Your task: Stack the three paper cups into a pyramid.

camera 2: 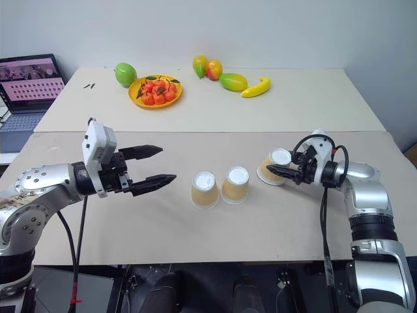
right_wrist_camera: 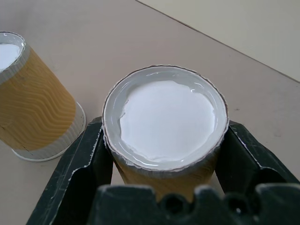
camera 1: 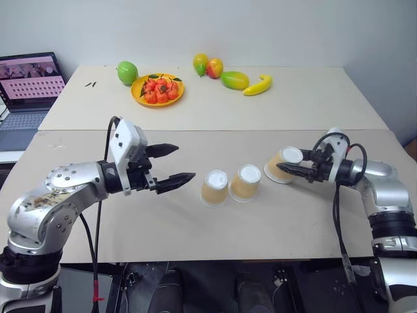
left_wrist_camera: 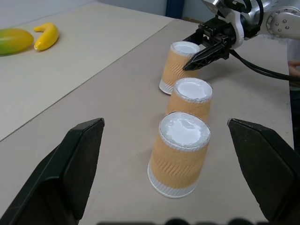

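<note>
Two of the three paper cups standing upside down and touching near the middle of the table point(camera 1: 195, 235): left base cup point(camera 1: 214, 188) and right base cup point(camera 1: 245, 182), white bottoms up, set side by side presumably as the pyramid's lower row. Third cup point(camera 1: 282, 164) just to the right of that pair, tilted with its wide rim toward the table, clamped across its tan side between the jaws of the right gripper point(camera 1: 287, 168), shut on it near the white bottom; likely gripped that way so the cup can be carried inverted and set across the two bottoms. Left gripper point(camera 1: 171, 163) hovering to the left of the pair, jaws spread wide and empty, pointing along the row of cups, probably ready to steady the base. No top tier yet. Bowl of red fruit point(camera 1: 158, 89) and banana point(camera 1: 258, 86) far back, well apart from the work.
</note>
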